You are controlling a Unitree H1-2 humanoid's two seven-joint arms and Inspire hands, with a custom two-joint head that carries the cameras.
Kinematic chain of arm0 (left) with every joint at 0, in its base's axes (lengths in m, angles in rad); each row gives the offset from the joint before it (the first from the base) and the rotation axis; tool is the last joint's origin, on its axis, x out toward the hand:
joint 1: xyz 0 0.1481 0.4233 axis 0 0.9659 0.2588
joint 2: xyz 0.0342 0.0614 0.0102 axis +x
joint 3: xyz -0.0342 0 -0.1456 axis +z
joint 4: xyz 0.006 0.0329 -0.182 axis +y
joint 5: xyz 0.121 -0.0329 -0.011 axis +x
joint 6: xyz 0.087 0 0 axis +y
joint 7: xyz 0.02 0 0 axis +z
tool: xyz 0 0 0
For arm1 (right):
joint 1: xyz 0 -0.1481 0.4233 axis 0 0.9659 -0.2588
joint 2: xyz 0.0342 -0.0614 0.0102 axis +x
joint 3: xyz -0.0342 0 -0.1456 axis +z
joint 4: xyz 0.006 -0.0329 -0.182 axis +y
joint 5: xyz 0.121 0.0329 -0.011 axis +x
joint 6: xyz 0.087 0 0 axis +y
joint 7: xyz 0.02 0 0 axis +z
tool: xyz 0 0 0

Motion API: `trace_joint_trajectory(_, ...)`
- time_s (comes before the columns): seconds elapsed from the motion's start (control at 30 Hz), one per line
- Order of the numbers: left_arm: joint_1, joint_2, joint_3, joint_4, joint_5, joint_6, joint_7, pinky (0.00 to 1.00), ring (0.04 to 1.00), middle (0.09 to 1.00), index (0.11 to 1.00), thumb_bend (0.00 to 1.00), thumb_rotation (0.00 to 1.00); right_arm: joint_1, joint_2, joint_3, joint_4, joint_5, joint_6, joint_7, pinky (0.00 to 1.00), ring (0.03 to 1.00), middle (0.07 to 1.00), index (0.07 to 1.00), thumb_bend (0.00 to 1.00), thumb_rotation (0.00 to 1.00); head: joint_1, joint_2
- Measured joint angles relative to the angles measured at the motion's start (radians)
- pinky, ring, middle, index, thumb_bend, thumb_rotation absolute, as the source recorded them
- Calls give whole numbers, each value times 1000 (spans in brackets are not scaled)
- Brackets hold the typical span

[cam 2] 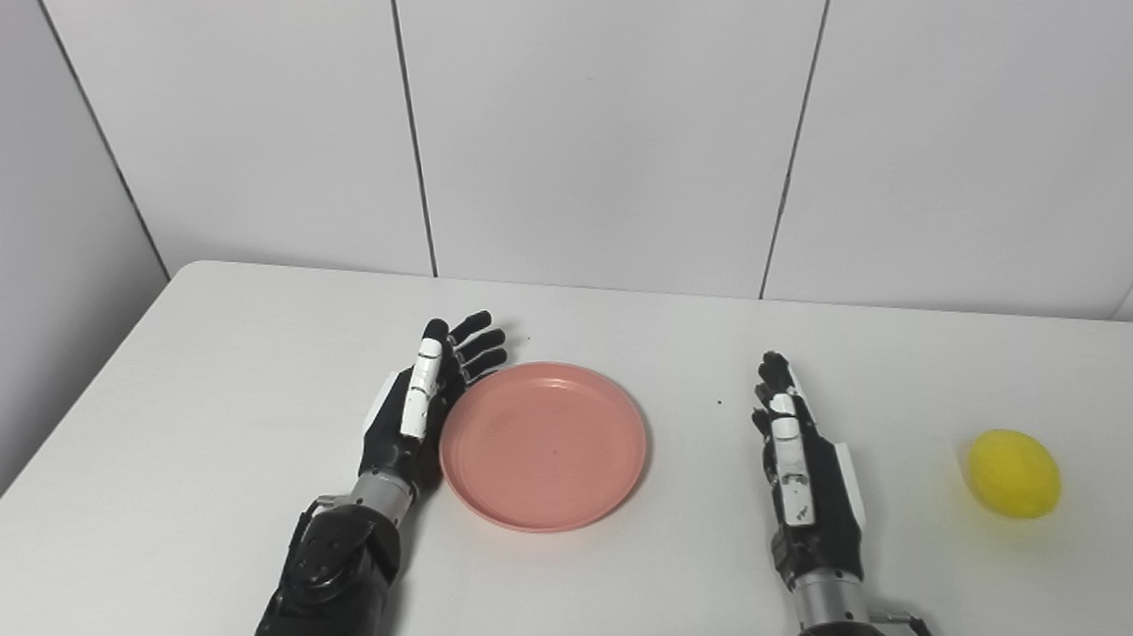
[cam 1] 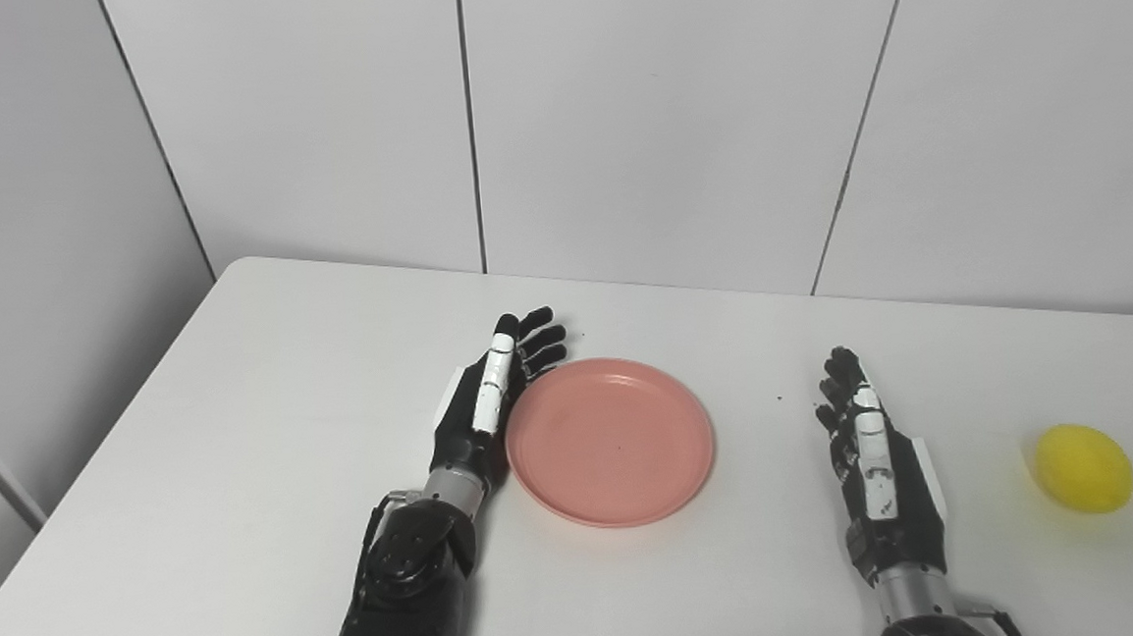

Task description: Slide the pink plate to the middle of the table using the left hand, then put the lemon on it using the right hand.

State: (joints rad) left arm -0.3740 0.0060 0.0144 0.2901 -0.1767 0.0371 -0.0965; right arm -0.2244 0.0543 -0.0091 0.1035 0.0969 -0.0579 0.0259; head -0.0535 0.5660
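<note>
A round pink plate [cam 1: 609,440] lies flat on the white table [cam 1: 239,427], a little left of centre, with nothing on it. My left hand [cam 1: 492,393] stands on edge against the plate's left rim, fingers stretched out and open. A yellow lemon [cam 1: 1085,467] rests on the table at the far right. Between plate and lemon, my right hand [cam 1: 870,457] is open with straight fingers pointing away from me; it touches neither.
The table's back edge meets a white panelled wall [cam 1: 662,106]. Its left edge runs diagonally toward the lower left. A small dark speck [cam 1: 778,399] marks the surface between the plate and the right hand.
</note>
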Motion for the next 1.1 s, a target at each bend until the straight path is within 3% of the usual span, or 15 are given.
trace_joint_trajectory(0.23,18,-27,-1,-21,4,4,3,868,864,862,856,604,1000,-6,7,28,0,-36,3,-3,1000,999,977,954,777,1000,-52,6)
trace_joint_trajectory(0.63,37,-67,-7,-9,47,-62,40,833,845,848,839,584,1000,-22,6,63,0,-73,6,0,1000,1000,1000,1000,757,1000,-128,9)
trace_joint_trajectory(1.1,57,-64,-65,-30,48,-61,2,932,941,936,935,593,1000,-34,-5,79,-6,-79,22,9,1000,1000,1000,1000,746,1000,-164,18)
